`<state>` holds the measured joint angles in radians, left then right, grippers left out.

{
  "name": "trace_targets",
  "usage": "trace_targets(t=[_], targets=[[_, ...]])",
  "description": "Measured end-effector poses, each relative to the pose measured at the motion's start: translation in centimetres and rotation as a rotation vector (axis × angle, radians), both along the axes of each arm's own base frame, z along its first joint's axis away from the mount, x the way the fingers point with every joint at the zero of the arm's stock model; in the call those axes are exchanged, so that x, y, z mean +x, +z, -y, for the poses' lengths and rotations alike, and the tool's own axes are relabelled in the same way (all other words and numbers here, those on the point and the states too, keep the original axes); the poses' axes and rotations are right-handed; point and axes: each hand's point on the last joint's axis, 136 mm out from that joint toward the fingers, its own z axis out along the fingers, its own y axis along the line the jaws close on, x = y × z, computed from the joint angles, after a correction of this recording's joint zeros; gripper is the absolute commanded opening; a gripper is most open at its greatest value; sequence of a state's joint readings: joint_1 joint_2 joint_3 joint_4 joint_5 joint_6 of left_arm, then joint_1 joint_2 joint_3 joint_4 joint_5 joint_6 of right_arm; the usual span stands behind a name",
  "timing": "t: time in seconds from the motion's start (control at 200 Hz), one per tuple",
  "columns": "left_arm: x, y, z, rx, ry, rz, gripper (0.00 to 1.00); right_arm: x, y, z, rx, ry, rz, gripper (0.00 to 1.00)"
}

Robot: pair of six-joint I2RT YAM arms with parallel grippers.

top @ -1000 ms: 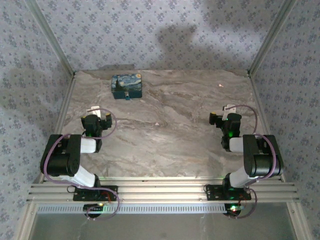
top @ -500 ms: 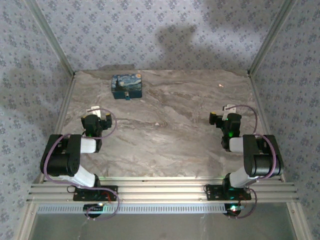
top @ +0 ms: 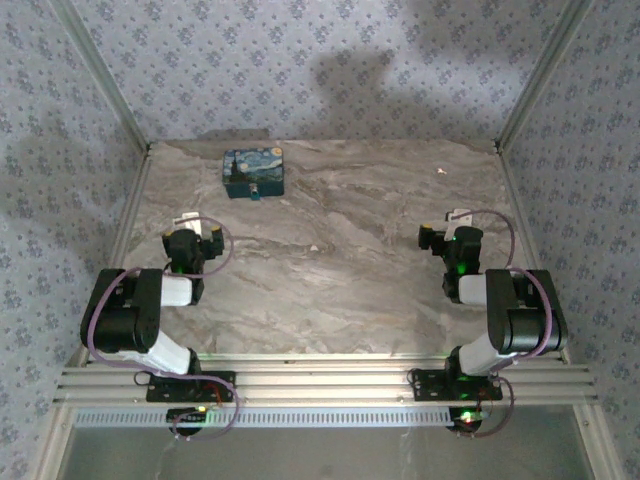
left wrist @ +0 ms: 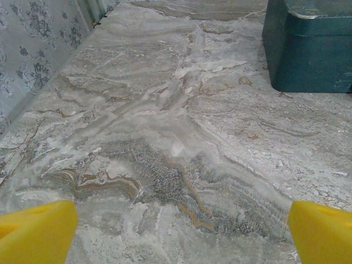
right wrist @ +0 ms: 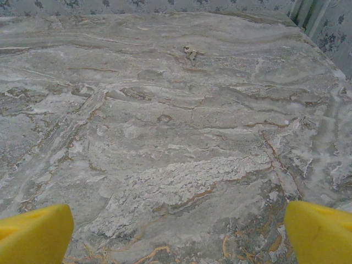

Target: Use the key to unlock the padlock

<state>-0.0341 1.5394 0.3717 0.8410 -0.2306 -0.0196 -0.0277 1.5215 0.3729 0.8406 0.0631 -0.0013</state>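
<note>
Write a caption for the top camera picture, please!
Left gripper and right gripper hang open over a marble table; a blue tin sits far left, a padlock at its near side.

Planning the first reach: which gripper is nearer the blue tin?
The left gripper: the tin stands at the far left, just ahead of it, while the right gripper is across the table.
</note>
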Motion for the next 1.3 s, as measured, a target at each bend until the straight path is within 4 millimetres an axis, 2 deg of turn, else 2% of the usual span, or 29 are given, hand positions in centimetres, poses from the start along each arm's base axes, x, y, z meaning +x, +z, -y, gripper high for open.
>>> trace_targets(t=[0.425, 0.545, 0.61, 0.68, 0.819, 0.864, 0.954, 1.029, 1.129, 1.234, 1.299], targets=[[0.2, 0.1, -0.1, -0.022, -0.011, 0.003, 0.98, 0.0, -0.1, 0.0, 0.000, 0.000, -0.003, 1.00], [0.2, 0.0, -0.2, -0.025, -0.010, -0.001, 0.98, 0.3, -0.3, -0.4, -0.010, 0.020, -0.061, 0.99], [0.3, -0.1, -0.3, -0.034, -0.008, -0.029, 0.98, 1.1, 0.6, -1.0, -0.015, 0.032, -0.101, 1.00], [1.0, 0.4, -0.5, -0.047, 0.002, -0.065, 0.98, 2.8, 3.1, -1.8, -0.005, 0.038, -0.117, 1.00], [4.2, 4.9, -1.2, -0.086, 0.029, -0.061, 0.98, 5.8, 8.9, -3.7, 0.088, 0.024, -0.103, 0.97], [5.2, 6.4, -1.2, -0.117, 0.027, -0.050, 0.98, 6.6, 10.1, -4.3, 0.122, 0.013, -0.109, 0.95], [7.1, 9.1, -0.6, -0.220, -0.008, -0.049, 0.98, 8.7, 11.2, -6.1, 0.182, 0.005, -0.161, 0.93], [9.5, 10.8, -0.4, -0.304, -0.037, -0.064, 0.98, 10.9, 11.3, -8.2, 0.219, 0.016, -0.203, 0.92], [13.4, 12.1, -0.1, -0.400, -0.060, -0.108, 0.98, 13.2, 10.4, -11.4, 0.252, 0.036, -0.266, 0.92], [16.8, 11.9, 0.6, -0.473, -0.083, -0.170, 0.95, 14.6, 8.9, -14.5, 0.278, 0.054, -0.323, 0.92], [18.5, 11.1, 1.2, -0.513, -0.100, -0.221, 0.88, 15.2, 8.0, -16.3, 0.297, 0.069, -0.352, 0.85]])
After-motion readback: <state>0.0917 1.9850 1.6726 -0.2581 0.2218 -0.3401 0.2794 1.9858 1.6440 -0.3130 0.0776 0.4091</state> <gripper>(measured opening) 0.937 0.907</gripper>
